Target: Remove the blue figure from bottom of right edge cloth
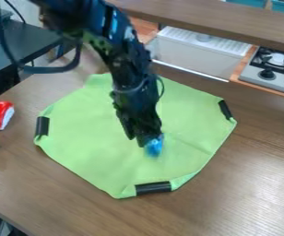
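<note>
Likely grasp step: tool [146, 141] at blue figure [155, 146], toward lower edge of cloth [83, 138]; opening, hold indeterminable; next, secure and lift.

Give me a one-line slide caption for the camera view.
Black gripper at the blue figure, over a green cloth with black strips at its edges, on a wood-grain table.
</note>
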### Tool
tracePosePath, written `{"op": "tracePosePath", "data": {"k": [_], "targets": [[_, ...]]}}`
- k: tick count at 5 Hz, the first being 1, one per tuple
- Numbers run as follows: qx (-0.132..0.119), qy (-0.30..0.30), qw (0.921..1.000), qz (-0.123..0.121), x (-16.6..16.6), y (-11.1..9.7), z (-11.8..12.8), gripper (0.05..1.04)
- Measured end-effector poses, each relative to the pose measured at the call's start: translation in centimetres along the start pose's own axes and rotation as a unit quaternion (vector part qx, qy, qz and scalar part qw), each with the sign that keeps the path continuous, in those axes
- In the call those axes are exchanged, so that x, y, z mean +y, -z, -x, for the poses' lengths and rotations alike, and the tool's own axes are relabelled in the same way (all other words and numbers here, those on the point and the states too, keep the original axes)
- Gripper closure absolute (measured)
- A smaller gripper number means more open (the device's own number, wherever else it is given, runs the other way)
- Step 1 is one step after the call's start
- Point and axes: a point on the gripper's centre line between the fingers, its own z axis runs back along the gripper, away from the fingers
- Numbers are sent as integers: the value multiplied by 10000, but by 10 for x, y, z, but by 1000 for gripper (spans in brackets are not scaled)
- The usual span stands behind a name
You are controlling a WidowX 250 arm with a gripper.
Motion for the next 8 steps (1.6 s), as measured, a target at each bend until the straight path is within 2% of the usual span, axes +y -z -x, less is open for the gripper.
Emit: {"op": "tracePosePath", "data": {"k": [1,2,4,5,6,7,8], "targets": [[-198,-650,9977,-19,3,-4,-10,291],[-192,-1161,9928,-224,10,5,-11,88],[-50,-1434,9888,-403,8,28,-16,88],[-69,-1495,9875,-501,8,34,-20,168],[-40,-1499,9871,-566,6,41,-21,449],[-117,-1463,9875,-572,5,41,-24,679],[-125,-1457,9880,-490,2,41,-25,685]]}}
